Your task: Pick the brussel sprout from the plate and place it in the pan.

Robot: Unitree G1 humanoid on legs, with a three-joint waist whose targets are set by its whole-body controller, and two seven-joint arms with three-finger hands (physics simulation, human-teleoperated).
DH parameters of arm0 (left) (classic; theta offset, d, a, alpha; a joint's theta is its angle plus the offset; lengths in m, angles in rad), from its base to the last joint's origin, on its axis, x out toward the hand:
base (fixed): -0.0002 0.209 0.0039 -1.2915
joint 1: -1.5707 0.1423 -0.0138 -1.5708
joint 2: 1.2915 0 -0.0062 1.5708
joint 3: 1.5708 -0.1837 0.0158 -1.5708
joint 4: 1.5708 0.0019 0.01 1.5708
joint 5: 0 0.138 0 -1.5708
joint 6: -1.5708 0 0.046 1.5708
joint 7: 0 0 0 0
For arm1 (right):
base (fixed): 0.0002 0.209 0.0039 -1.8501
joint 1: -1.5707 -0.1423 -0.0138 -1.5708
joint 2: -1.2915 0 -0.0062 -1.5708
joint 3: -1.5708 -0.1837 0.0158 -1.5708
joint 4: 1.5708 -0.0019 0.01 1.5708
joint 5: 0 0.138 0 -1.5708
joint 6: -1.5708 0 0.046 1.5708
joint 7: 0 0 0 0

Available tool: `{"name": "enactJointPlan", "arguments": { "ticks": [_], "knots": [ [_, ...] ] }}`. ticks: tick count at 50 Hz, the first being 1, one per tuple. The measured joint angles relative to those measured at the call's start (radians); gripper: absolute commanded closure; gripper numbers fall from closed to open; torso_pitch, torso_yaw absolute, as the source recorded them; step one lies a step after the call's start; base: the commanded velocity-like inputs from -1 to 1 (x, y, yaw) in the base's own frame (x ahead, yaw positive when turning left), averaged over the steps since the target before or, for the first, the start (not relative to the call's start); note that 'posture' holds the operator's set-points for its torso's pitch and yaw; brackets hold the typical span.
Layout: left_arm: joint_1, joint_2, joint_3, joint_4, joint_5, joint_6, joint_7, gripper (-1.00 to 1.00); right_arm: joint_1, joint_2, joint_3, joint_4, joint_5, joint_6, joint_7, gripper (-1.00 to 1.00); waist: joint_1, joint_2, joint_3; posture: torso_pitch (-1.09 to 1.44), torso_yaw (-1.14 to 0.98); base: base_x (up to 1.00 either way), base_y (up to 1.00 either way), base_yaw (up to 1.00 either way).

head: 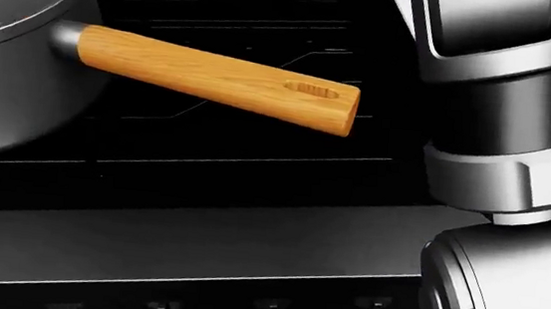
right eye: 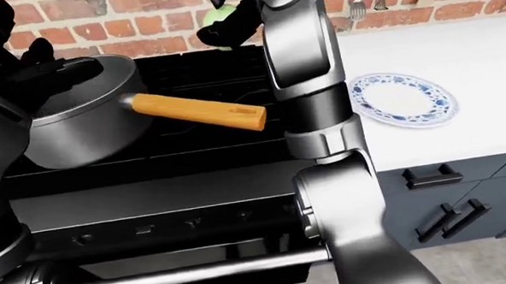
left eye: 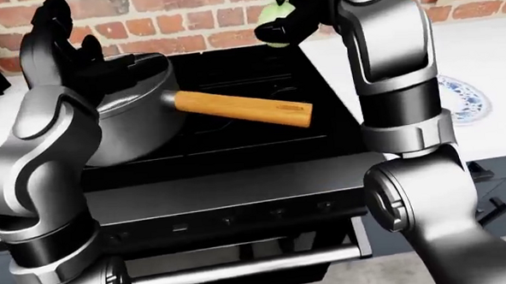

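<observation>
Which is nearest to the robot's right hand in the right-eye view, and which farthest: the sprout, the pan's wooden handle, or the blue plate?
1. Brussel sprout: held in the right hand, top of view.
2. Wooden handle: below, over the stove.
3. Plate: far right, on the counter.

we see only a sliver of the brussel sprout (left eye: 275, 15); the dark fingers of the right hand (left eye: 292, 19) cover most of it, and the top edge of the left-eye view cuts that hand. the plate (left eye: 462, 98) is half hidden behind the right arm (left eye: 395, 78) there. in the head view the pan (head: 8, 63) is cropped at the left and top, so we see only part of its inside. our left hand (right eye: 14, 59) hides part of the pan's rim, and its finger pose is hard to read.
</observation>
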State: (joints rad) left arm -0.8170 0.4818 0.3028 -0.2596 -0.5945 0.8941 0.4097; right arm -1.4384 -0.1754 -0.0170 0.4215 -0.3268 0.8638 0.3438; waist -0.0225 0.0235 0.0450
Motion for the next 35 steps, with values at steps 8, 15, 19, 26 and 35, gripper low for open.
{"name": "enactJointPlan", "arguments": {
  "ticks": [8,15,19,26,35],
  "knots": [
    [0.005,-0.007,-0.013,-0.006,-0.009,0.003,0.001,-1.00,0.028,-0.004,-0.007,0.017,-0.002,-0.006,-0.006,1.00,-0.010,-0.027,0.000,0.00,0.00,0.00,0.43,0.00],
    [-0.007,-0.003,-0.015,-0.012,-0.011,0.008,-0.001,-1.00,0.014,-0.009,-0.012,0.019,-0.005,-0.002,-0.011,1.00,0.006,0.015,-0.001,0.00,0.00,0.00,0.43,0.00],
    [-0.004,0.003,-0.007,-0.005,-0.006,-0.001,-0.002,-1.00,0.010,0.005,-0.007,0.017,-0.003,-0.016,-0.015,1.00,0.010,0.077,-0.011,0.00,0.00,0.00,0.43,0.00],
    [-0.003,0.003,0.000,-0.008,-0.001,0.010,0.005,-1.00,0.025,0.014,0.007,0.007,0.008,0.002,-0.002,1.00,0.003,0.017,0.003,0.00,0.00,0.00,0.43,0.00],
    [0.005,-0.008,-0.016,-0.010,-0.007,0.007,0.001,-1.00,0.024,0.002,-0.004,-0.009,-0.004,0.003,-0.006,1.00,-0.010,-0.030,-0.002,0.00,0.00,0.00,0.43,0.00]
  ]
}}
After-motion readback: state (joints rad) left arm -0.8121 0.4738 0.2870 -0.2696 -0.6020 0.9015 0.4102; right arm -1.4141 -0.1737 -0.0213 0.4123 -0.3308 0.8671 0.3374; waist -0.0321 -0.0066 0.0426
